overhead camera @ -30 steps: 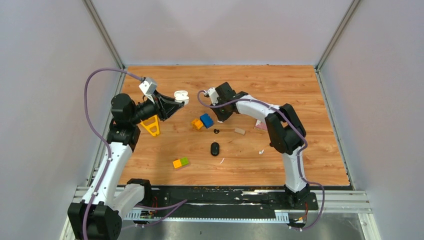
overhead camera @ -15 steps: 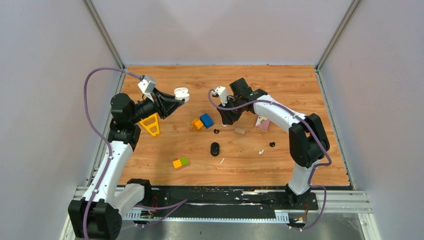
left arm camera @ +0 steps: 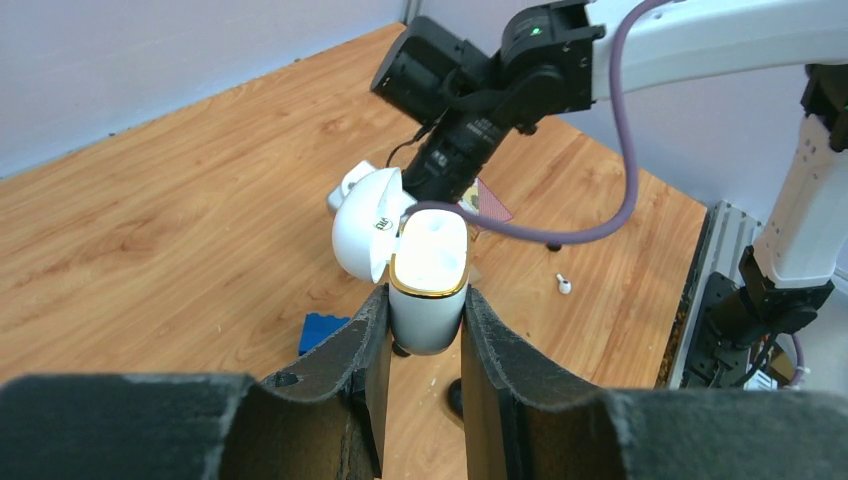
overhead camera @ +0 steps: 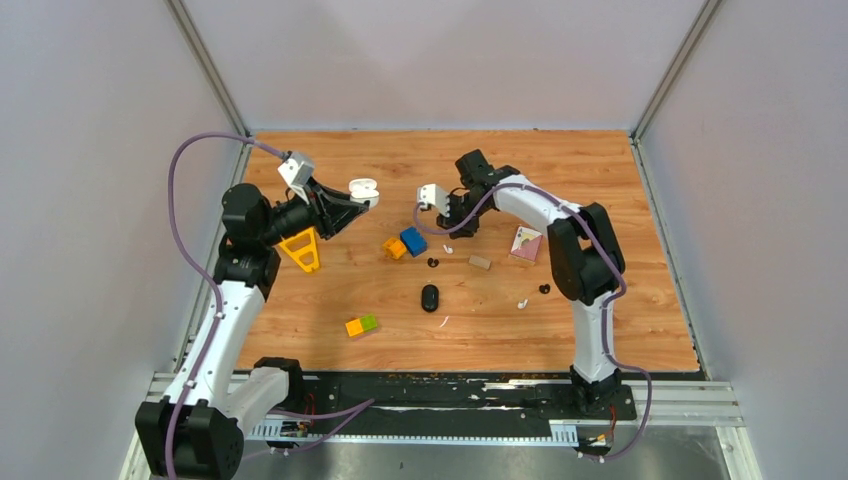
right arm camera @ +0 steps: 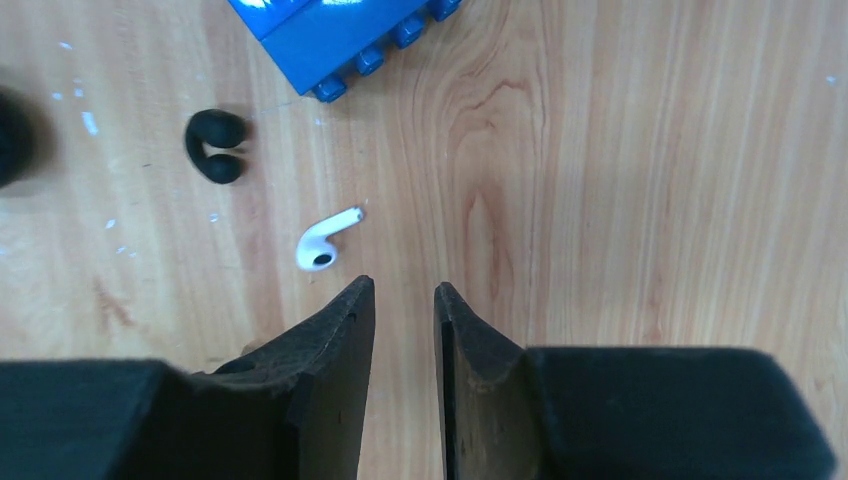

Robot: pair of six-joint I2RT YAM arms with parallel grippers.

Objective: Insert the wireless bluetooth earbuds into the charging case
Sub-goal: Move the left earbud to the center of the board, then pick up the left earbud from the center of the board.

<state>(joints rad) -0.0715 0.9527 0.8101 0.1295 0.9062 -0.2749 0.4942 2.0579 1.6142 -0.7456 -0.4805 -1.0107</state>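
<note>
Overhead view: my left gripper (overhead camera: 350, 203) is clamped on the charging case (overhead camera: 363, 187), held clear of the table (overhead camera: 600, 170) toward its 10 o'clock; only the left wrist view resolves the case's glossy white shell, gold rim and lid hinged open toward 9 o'clock, pinched between matte black jaws. My right gripper (overhead camera: 455, 224) hangs near the table's centre; its wrist view alone shows the jaws a narrow slit apart, gripping nothing, over grained wood; a white stemmed earbud (right arm camera: 322, 242) lies just off the tips at 10 o'clock, a rounded black earbud (right arm camera: 214, 147) farther along that bearing, a studded blue block (right arm camera: 340, 35) at 12 o'clock; the overhead view adds a second white earbud (overhead camera: 522, 303) and second black earbud (overhead camera: 544, 289) at 4 o'clock.
</note>
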